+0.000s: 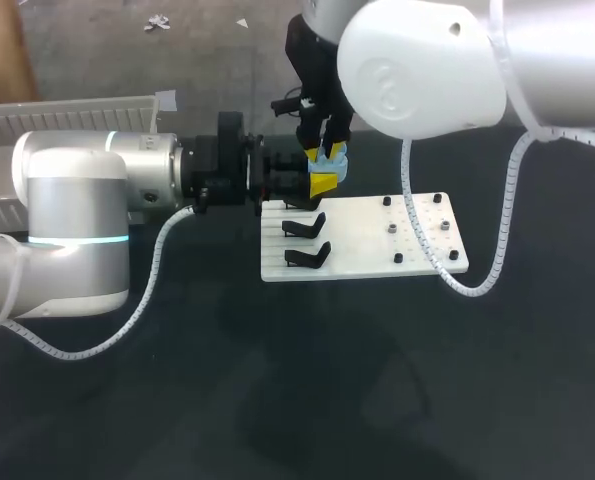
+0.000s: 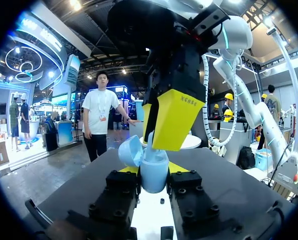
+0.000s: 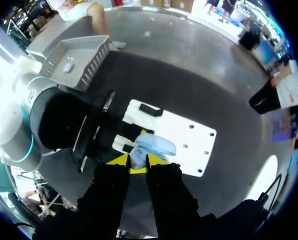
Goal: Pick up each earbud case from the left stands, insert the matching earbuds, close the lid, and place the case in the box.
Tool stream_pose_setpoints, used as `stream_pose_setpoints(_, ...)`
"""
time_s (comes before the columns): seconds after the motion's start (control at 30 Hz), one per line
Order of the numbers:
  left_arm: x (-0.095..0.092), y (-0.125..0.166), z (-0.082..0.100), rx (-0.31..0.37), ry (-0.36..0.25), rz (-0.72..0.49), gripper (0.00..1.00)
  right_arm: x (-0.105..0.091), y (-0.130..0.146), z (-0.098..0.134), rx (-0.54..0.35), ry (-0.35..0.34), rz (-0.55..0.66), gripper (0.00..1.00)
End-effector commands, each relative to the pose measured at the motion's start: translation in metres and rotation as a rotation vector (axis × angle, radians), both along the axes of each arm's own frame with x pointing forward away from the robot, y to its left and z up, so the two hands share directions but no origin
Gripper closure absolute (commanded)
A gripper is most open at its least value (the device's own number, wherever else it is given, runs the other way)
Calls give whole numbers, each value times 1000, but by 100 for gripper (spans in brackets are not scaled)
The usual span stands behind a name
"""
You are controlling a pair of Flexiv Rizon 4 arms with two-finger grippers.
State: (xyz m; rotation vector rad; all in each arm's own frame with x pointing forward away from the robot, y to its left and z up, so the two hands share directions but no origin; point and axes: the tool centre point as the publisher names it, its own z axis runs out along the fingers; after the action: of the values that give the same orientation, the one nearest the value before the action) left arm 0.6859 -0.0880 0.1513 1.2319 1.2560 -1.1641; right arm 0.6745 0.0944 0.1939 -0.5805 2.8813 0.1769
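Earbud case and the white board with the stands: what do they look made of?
The earbud case: likely hard plastic, pale blue, smooth semi-gloss; soft highlights on its rounded shell. The white board: probably matte plastic or painted sheet; flat, even white, no glare.

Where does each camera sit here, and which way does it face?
Head view: fixed above and behind, looking down on the table; left arm enters from the left, right arm from the right.
Left wrist view: looks along its own jaws, shut on the open earbud case, right jaws above.
Right wrist view: looks down past its own jaws onto the case and left arm.
All three share the case and white board.
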Motion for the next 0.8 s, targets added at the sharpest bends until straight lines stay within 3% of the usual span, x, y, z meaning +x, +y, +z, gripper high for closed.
stream_pose_setpoints(0.03, -1, 0, 0, -3, -3, 3, 100, 1, 1, -2, -2, 2, -2, 100)
stream_pose_setpoints(0.4, -1, 0, 0, -3, -3, 3, 100, 1, 1, -2, -4, 10, 0, 100)
stream_pose_setpoints(0.43, -1, 0, 0, -3, -3, 3, 100, 0, 1, -2, -4, 10, 0, 97)
stream_pose_setpoints(0.47, -1, 0, 0, -3, -3, 3, 100, 0, 2, -2, -4, 11, 0, 85)
stream_pose_setpoints(0.57, -1, 0, 0, -3, -3, 3, 100, 0, 2, -2, -3, 9, -2, 71)
stream_pose_setpoints(0.8, -1, 0, 0, -3, -3, 3, 100, 0, 1, -1, -6, 4, -11, 69)
